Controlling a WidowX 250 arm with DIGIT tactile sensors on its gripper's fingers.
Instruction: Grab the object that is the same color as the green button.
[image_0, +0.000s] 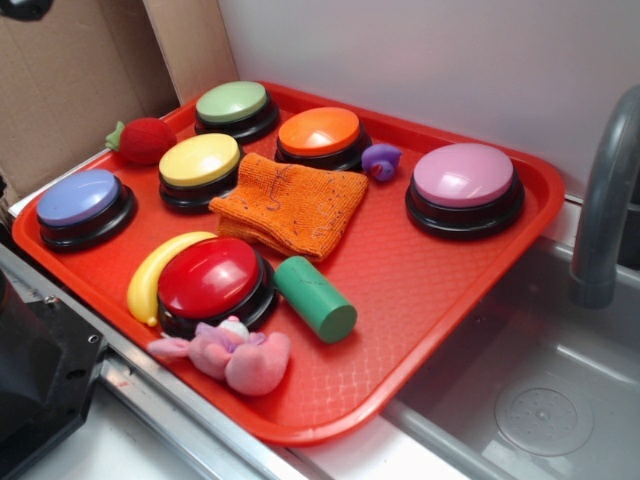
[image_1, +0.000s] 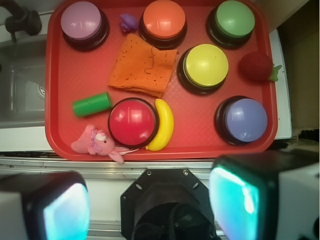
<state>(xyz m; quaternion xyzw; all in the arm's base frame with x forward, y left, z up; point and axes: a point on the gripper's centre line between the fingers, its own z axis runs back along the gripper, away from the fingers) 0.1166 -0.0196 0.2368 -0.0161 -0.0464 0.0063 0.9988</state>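
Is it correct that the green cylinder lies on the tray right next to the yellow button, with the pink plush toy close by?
Not quite. In the exterior view the green cylinder lies next to the red button, not the yellow button. The pink plush toy is indeed close by on the tray.

No readable text, label, brand, number or sign appears in either view. The dome buttons, the red tray, the orange cloth and the green cylinder carry no lettering, and the cardboard behind the tray shows no print.
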